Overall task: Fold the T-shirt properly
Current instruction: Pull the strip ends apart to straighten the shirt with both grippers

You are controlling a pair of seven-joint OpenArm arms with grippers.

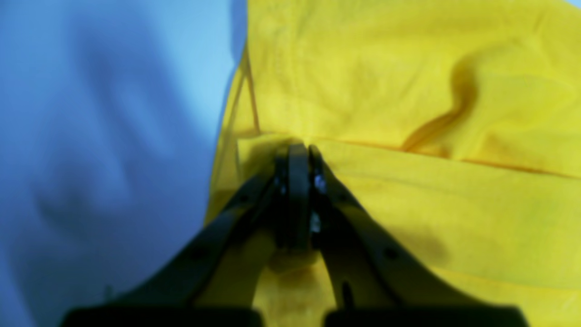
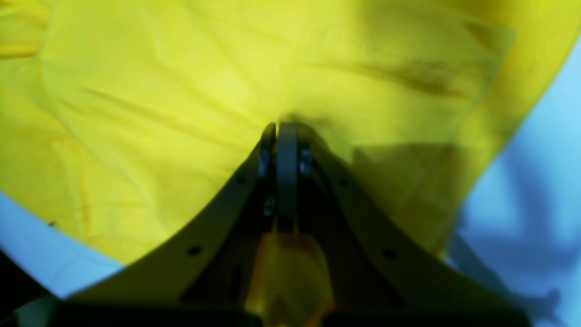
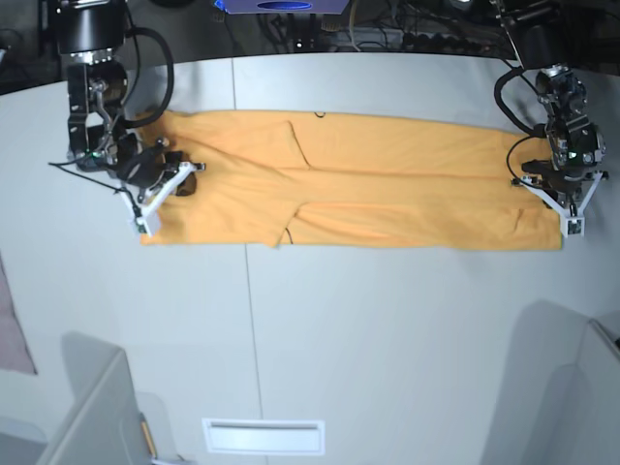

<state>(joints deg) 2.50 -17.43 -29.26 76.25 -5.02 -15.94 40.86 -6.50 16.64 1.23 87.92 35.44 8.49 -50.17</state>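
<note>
Pinching the T-shirt at its edge, left gripper clenched tight, jaws pressed together on a fold of yellow cloth near the table's right edge in the base view. Clamped likewise on the opposite end of the garment, right gripper with jaws closed on the fabric, toward the table's left edge. Stretched between the two as a long orange-yellow band across the far half of the pale grey table, partly folded lengthwise, with a crease running along its middle. Lying flat, wrinkled slightly near each gripper.
</note>
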